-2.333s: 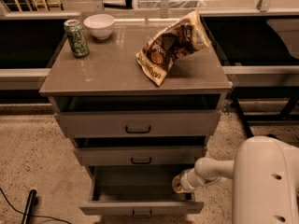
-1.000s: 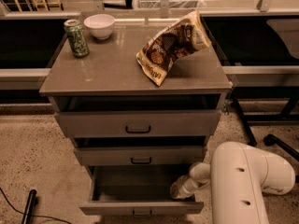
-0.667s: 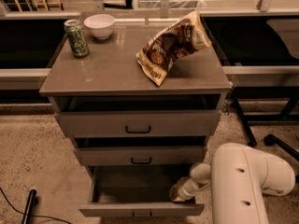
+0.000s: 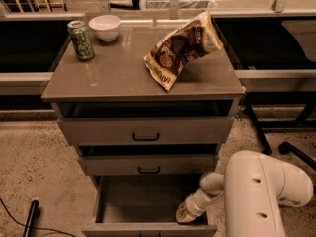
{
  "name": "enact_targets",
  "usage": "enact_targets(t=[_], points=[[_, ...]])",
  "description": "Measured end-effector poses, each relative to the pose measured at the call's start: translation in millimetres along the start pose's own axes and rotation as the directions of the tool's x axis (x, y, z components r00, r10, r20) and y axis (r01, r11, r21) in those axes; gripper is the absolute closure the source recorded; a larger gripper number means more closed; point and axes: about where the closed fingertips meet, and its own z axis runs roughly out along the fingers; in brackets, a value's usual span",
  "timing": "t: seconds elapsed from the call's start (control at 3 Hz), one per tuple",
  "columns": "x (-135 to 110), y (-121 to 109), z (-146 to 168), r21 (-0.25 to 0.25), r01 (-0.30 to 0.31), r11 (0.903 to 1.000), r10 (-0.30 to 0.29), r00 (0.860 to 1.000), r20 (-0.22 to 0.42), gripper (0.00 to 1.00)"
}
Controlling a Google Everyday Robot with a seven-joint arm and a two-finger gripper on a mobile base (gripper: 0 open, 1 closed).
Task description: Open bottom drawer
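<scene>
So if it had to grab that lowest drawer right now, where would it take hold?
Probably the top edge of the front panel of the bottom drawer, coming down from above. The drawer stands pulled out, so that long straight lip is exposed, while its handle is cut off at the picture's lower edge. The gripper is inside the drawer near its right front corner, just behind that panel.

Tan claw [image 4: 184,216] in grey-taupe bottom drawer [image 4: 133,202]

On the grey desk [image 4: 113,78] stand a green can [image 4: 80,40] and a white bowl [image 4: 104,27] at back left, a snack bag [image 4: 181,48] to the right; the gripper [image 4: 185,215] sits low in the bottom drawer [image 4: 138,204]
</scene>
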Motion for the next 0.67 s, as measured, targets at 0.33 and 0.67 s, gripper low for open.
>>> enact_targets(t=[0.33, 0.67], points=[[0.0, 0.0, 0.0, 0.0, 0.0, 1.0, 0.0, 1.0, 0.0, 1.0], [0.8, 2.4, 3.9, -0.053, 0.0, 0.9986, -0.001, 1.0, -0.011, 1.0]])
